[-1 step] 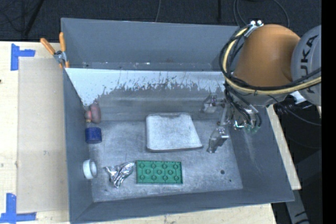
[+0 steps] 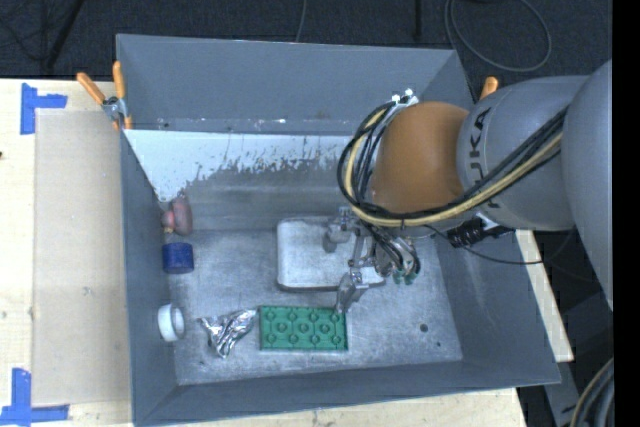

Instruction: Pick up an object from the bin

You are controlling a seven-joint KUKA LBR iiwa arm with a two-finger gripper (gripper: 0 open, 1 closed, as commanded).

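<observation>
Green studded plate (image 2: 303,328), one of six things in bin (image 2: 300,105).

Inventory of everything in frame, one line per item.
bin: 1, grey, centre
flat block: 1, off-white, mid floor
studded plate: 1, green, front floor
crumpled foil: 1, silver, left of plate
cap: 1, blue, left side
ring: 1, white, front left
lump: 1, pinkish, back left
arm: 1, grey with orange cover, from right
claw: 1, grey metal, above plate's back right corner, by block
</observation>
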